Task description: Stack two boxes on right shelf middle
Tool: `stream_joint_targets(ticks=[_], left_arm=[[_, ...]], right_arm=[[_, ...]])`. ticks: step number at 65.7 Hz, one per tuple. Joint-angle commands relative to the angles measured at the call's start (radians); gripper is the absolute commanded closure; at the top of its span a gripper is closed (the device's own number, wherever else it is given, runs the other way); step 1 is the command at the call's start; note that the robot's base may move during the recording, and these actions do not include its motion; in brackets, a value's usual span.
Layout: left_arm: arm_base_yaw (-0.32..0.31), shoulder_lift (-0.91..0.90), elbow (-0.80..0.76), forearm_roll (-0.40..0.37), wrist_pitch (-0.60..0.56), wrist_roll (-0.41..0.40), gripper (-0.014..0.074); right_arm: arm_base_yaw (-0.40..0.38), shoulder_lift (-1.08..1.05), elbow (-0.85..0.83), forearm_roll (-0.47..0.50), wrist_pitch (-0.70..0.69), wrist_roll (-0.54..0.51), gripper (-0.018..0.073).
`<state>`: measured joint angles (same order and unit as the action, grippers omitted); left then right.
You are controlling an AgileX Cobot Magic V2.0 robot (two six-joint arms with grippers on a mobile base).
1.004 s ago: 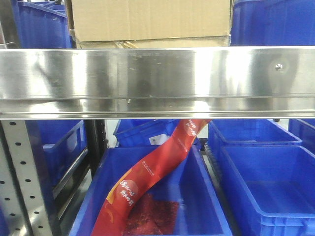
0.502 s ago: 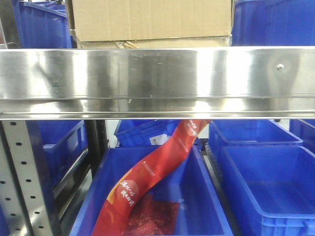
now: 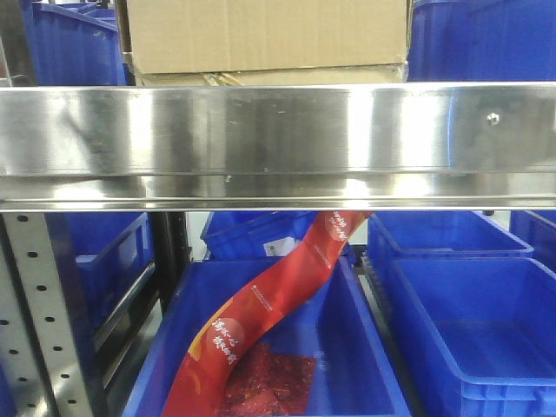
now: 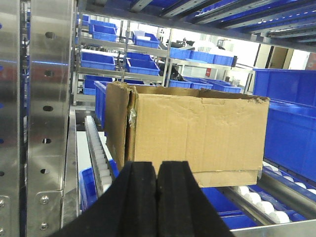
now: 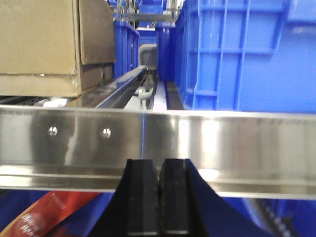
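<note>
1. Shelf (image 3: pixel 278 143): steel board with a wide shiny front lip, runs across the whole front view; rivet near its right end. Perforated upright (image 3: pixel 39 313) below it at left.
2. Boxes: top box (image 3: pixel 265 35) sits on the shelf, centre-left, between blue bins. Under it a thin strip of a second box (image 3: pixel 261 77) shows just above the lip, so they look stacked, though the lip hides most of the lower one.
3. Left wrist view: top box (image 4: pixel 192 131) seen from the side, brown corrugated, left corner seam split with a bit of tape, top edge ragged. Lighter cardboard of the lower box (image 4: pixel 227 177) peeks out beneath it. They rest on roller tracks (image 4: pixel 96 153).
4. Right wrist view: box corner (image 5: pixel 49 44) at upper left, behind the shelf lip (image 5: pixel 158 145); two rivets on the lip at left.
5. Left gripper (image 4: pixel 157 197): black pads pressed together, nothing between them, near the box but apart from it.
6. Right gripper (image 5: pixel 159 197): pads pressed together, empty, just in front of the lip.
7. Tall blue bin (image 5: pixel 247 54) on the shelf right of the boxes; contents not visible.
8. Below the shelf: centre bin (image 3: pixel 347 347) holds a long red printed banner (image 3: pixel 261 321) curling up out of it and a red mesh-like patch on its floor.
9. Right lower bin (image 3: pixel 486 339): only blue floor shows.
10. More blue bins behind and at left; contents hidden.
</note>
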<state>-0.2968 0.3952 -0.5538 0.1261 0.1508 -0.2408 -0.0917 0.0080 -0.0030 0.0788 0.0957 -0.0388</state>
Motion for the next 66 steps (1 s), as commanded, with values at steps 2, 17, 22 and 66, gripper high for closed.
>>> stream_joint_targets(ticks=[2,17,22,66], left_arm=[[0.005,-0.007,0.003,-0.004,-0.019,-0.005,0.0707],[0.005,-0.007,0.003,-0.004,-0.019,-0.005,0.0707],[0.005,-0.007,0.003,-0.004,-0.019,-0.005,0.0707],[0.010,-0.013,0.018,-0.004,-0.025,-0.005,0.0707]], right_arm=[[0.006,-0.008,0.003,-0.024,-0.002,0.030,0.0721],[0.008,-0.008,0.003,-0.030,-0.033,0.030,0.0721],[0.008,-0.008,0.003,-0.030,-0.035,0.030,0.0721],[0.008,-0.008,0.003,-0.030,-0.035,0.030,0.0721]])
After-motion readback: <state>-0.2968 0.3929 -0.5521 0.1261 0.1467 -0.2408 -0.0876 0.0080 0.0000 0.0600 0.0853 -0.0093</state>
